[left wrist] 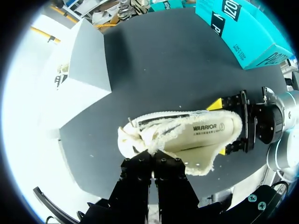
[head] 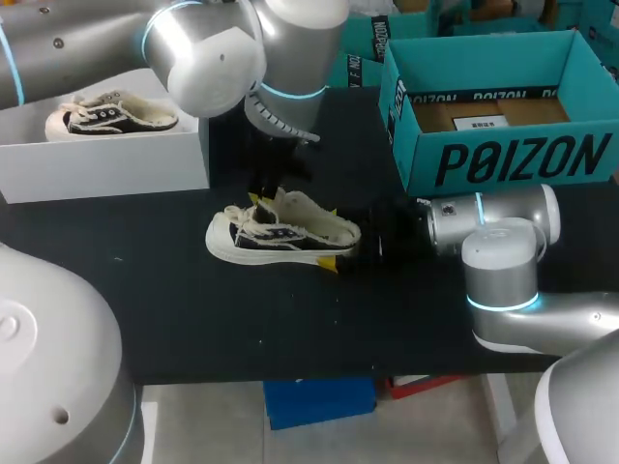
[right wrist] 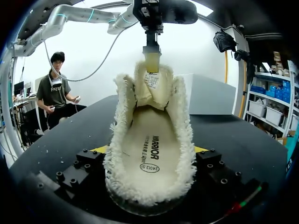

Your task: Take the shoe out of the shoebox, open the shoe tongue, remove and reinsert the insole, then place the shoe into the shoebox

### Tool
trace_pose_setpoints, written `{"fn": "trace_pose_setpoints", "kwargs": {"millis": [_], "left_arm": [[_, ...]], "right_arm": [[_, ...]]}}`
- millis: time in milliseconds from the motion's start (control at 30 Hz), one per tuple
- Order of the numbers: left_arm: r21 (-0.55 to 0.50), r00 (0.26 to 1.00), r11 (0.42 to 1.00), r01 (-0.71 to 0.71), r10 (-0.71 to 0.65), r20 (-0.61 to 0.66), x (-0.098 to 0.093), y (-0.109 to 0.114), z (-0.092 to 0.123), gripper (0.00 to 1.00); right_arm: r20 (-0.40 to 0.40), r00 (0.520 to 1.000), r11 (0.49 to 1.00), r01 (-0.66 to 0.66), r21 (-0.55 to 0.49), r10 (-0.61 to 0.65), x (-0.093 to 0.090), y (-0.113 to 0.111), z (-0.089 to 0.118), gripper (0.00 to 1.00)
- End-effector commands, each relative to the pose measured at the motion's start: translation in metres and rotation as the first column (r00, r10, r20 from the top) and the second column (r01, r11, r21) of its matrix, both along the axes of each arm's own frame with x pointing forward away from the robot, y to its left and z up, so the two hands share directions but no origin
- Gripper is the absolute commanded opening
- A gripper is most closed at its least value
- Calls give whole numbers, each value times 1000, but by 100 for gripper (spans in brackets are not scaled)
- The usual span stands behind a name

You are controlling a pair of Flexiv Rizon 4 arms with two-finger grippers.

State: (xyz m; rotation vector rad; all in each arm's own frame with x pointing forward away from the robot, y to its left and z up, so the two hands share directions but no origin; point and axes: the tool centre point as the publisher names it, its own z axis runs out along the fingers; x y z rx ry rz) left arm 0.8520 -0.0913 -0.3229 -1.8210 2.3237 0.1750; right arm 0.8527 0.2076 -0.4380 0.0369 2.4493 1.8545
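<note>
A cream and black fleece-lined shoe [head: 280, 237] lies on its sole on the black table [head: 193, 319], toe to the left. My right gripper [head: 333, 237] is at its heel, with one yellow-tipped finger on each side, gripping it. My left gripper [left wrist: 154, 157] comes down from above and is shut on the tongue [left wrist: 140, 140], holding it up toward the toe. In the right wrist view the tongue [right wrist: 152, 86] stands upright and the cream insole [right wrist: 150, 154] lies flat inside the shoe. A white shoebox [head: 106, 159] at the back left holds a second, matching shoe [head: 111, 116].
A teal box [head: 503, 159] stands open at the back right, close behind my right arm, with brown cardboard in it. The table's front edge runs just below the shoe's side of the table, with bare black surface in between.
</note>
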Motion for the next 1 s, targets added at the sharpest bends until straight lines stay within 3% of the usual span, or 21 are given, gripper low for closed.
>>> {"fn": "trace_pose_setpoints", "kwargs": {"millis": [33, 467, 1000], "left_arm": [[-109, 999, 994, 8, -4, 39, -5, 16, -2, 0], [-160, 997, 987, -17, 29, 75, -2, 43, -7, 0], [-177, 994, 984, -37, 55, 97, 0, 56, -7, 0]], "right_arm": [[0, 1000, 1000, 2, 1, -2, 0, 2, -10, 0], [0, 1000, 1000, 2, 1, -2, 0, 2, -10, 0], [0, 1000, 1000, 2, 1, -2, 0, 2, -10, 0]]}}
